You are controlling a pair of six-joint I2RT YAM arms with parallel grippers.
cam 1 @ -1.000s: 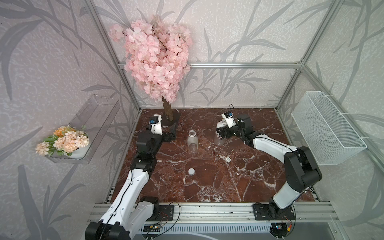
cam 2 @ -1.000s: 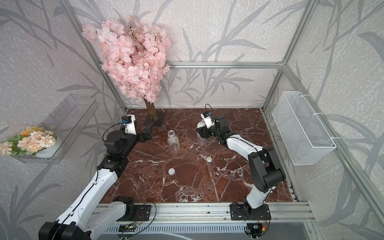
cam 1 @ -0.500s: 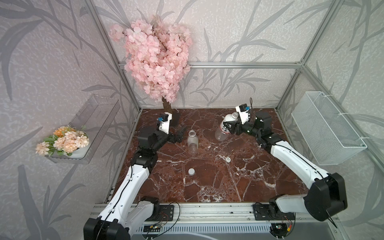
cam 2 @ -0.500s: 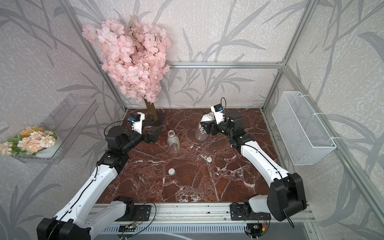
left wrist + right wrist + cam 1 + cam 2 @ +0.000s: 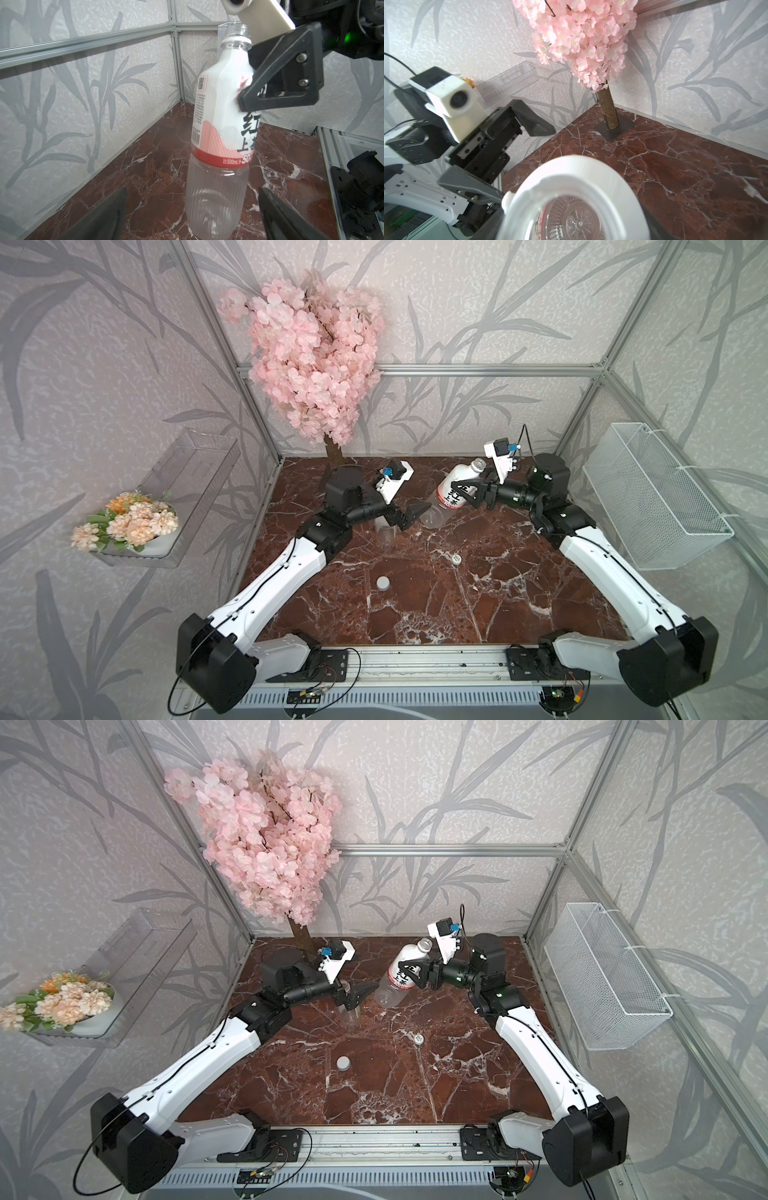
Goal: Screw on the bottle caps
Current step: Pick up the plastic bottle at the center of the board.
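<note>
Left wrist view shows the white-wrapped bottle (image 5: 220, 116) tilted, its threaded mouth bare, with the right fingers (image 5: 280, 83) clamped on its labelled upper body; I cannot tell whether its base touches the bench (image 5: 145, 166). In both top views the 2 caps lie loose on the bench, well apart from both bottles: the plain cap (image 5: 382, 582) nearer the front, the printed cap (image 5: 456, 559) further right. So 0 of 2 caps are on, and all the screwing seems left to do. The left fingers (image 5: 413, 514) are spread wide and hold nothing, just beside that bottle's lower end and partly in front of the clear bottle (image 5: 384, 533) standing on the bench. Both bottles look empty; the right wrist view looks down the open neck to a bare bottom. A wire basket (image 5: 656, 497) on the side wall shows nothing inside, and a clear wall tray (image 5: 199, 472) holds flowers (image 5: 124, 522).
</note>
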